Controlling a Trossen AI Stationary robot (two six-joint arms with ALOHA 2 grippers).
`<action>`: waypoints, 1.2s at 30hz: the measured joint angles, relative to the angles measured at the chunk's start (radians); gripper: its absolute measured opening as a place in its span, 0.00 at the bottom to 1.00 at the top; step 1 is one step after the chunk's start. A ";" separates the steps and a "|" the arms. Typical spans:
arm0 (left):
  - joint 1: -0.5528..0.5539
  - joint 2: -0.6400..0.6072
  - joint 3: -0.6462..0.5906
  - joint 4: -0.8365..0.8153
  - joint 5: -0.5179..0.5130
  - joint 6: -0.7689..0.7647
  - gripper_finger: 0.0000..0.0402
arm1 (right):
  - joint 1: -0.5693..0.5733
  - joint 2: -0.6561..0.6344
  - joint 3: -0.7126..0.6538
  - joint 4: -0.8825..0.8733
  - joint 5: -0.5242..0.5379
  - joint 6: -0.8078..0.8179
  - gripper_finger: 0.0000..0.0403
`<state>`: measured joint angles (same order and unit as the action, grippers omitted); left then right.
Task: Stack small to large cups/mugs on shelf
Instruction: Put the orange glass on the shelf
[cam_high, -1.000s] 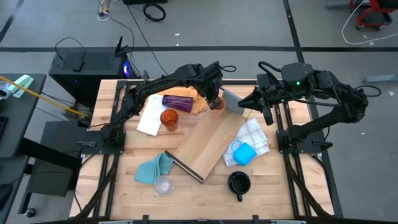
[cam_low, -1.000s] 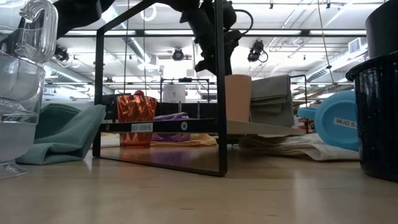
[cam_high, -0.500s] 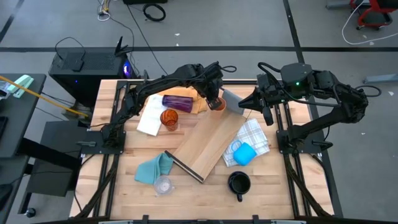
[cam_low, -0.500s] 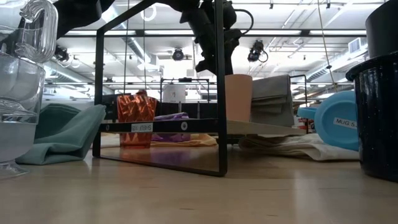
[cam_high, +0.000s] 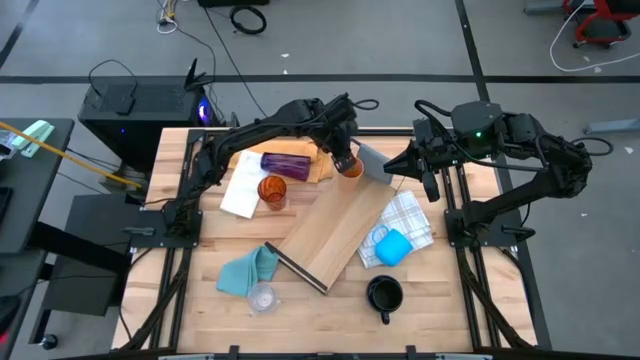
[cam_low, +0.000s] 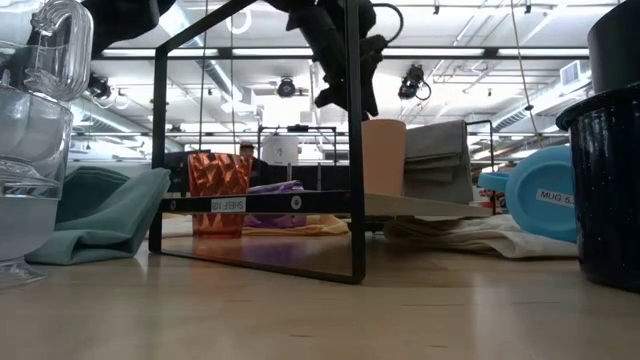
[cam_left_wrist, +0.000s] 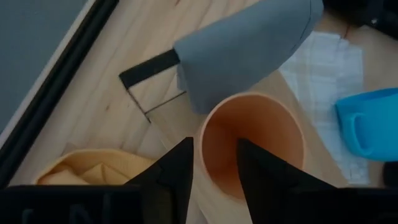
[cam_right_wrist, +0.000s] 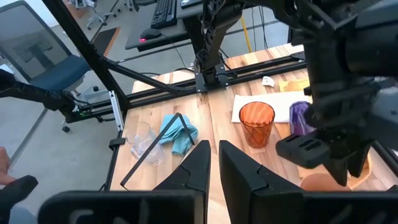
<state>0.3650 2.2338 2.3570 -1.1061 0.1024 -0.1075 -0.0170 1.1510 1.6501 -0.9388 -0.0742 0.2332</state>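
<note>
The tan cup (cam_high: 351, 169) stands upright on the far end of the light-wood shelf (cam_high: 335, 230), next to the grey cloth draped over its end frame (cam_high: 372, 162). My left gripper (cam_high: 343, 158) hangs open just above the cup's rim (cam_low: 383, 122); in the left wrist view its fingers (cam_left_wrist: 180, 171) show on either side of the rim's near wall (cam_left_wrist: 202, 146). The amber cup (cam_high: 271, 190) stands left of the shelf, and the purple tumbler (cam_high: 287, 162) lies on its side behind it. My right gripper (cam_high: 428, 180) waits shut, raised over the table's far right.
A light blue mug (cam_high: 393, 246) lies on a white checked cloth (cam_high: 408, 218) right of the shelf. A dark mug (cam_high: 384, 294) stands near the front edge. A clear cup (cam_high: 262, 296) sits by the teal cloth (cam_high: 245, 270). White and tan sheets (cam_high: 240, 185) lie at far left.
</note>
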 joint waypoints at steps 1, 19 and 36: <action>0.002 -0.005 0.000 0.002 0.001 -0.001 0.32 | 0.000 0.000 0.000 -0.001 0.000 0.000 0.10; -0.135 -0.188 -0.001 -0.455 -0.178 -0.043 0.24 | 0.000 0.000 -0.001 -0.041 0.000 -0.022 0.10; -0.336 -0.221 -0.018 0.177 -0.222 -0.054 0.15 | 0.000 0.000 -0.003 -0.090 0.000 -0.061 0.10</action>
<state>0.0294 2.0126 2.3390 -0.9288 -0.1192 -0.1613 -0.0170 1.1511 1.6475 -1.0287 -0.0740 0.1721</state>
